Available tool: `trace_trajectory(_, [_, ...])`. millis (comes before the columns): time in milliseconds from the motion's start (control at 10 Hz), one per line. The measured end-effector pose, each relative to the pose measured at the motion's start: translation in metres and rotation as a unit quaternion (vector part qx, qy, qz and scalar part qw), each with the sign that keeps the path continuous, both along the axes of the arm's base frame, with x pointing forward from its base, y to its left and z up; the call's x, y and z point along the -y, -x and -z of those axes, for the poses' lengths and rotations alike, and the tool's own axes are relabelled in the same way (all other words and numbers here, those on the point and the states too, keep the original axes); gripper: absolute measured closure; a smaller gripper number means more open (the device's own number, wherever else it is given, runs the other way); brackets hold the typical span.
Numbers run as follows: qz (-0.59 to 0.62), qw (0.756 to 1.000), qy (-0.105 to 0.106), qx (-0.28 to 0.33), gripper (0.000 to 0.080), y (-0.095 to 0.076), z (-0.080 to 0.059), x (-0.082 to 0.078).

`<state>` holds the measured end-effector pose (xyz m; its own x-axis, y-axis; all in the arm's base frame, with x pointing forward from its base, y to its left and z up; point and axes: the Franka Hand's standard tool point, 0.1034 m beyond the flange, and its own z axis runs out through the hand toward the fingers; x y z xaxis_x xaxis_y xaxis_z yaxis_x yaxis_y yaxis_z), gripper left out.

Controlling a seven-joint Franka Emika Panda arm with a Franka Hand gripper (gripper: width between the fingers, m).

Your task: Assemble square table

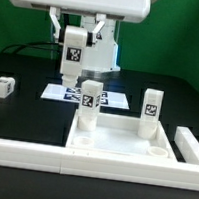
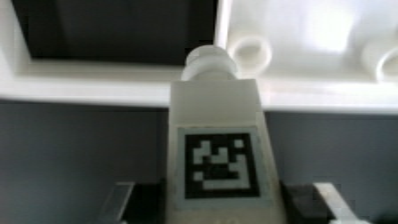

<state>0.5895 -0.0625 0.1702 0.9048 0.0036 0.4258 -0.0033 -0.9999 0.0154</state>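
The square table's slab (image 1: 117,142) is a white square with a raised rim, lying in the middle. One white leg (image 1: 151,105) stands upright at its far corner on the exterior view's right. Another leg (image 1: 2,86) lies on the black table at the exterior view's left. My gripper (image 1: 87,84) is shut on a third leg (image 1: 89,98) and holds it upright high up on the exterior view's left. In the wrist view my gripper (image 2: 222,205) holds this tagged leg (image 2: 217,150), whose end is still well above the slab.
A long white L-shaped rail (image 1: 40,157) runs along the front and up the exterior view's right side (image 1: 192,147). The marker board (image 1: 58,90) lies behind the slab under my arm. Cables hang at the back left.
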Motion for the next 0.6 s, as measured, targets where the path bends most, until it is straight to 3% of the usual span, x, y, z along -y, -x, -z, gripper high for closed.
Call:
trace_trajectory(100, [0.009,0.999,0.018,0.046,0.0509,0.001,-0.003,-0.001])
trace_trajectory(200, [0.021,0.996,0.036,0.078,0.0509,0.011,-0.005,0.019])
trace_trajectory(600, [0.021,0.996,0.030,0.077,0.0509,0.012,0.000,0.015])
